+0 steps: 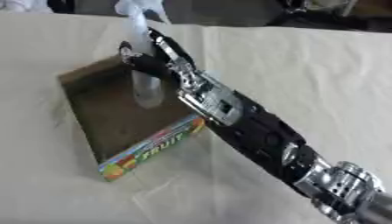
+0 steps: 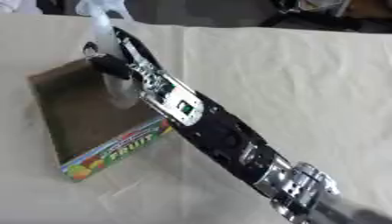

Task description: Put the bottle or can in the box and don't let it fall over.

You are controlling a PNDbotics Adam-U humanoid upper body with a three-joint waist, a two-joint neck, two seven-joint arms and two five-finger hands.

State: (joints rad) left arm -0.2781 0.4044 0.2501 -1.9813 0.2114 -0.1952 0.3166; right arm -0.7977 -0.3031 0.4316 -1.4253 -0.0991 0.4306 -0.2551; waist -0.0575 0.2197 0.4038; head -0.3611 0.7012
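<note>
The right arm [image 1: 260, 131] comes in from the lower right and runs diagonally up across the cloth-covered worktop [image 1: 306, 65] to the box.

The box [image 1: 115, 109] sits left of centre. It is open-topped and shallow, with a brown inside. Its near wall is brightly printed with fruit and the word FRUIT. The box looks like thin card, so I judge it light and easy to shove if the arm or bottle knocks a wall.

Over the box's far right part, the right hand [image 1: 149, 59] has its fingers open round a bottle [image 1: 145, 83]. The bottle is clear, tall and slim. It stands nearly upright, with its base low inside the box, close to the floor. Whether it rests on the floor or is just above it, I cannot tell. The hand is at the upper half, and the lower body shows below the fingers.

The bottle looks like clear plastic, and whether it holds anything I cannot tell. I judge it light, smooth and a little slippery, with walls that give under a squeeze. Tall and narrow, it will tip readily. A hold round the middle or just above seems right. It needs its base flat on the box floor, and the hand drawn off without brushing it.

The left hand shows in neither view.
</note>
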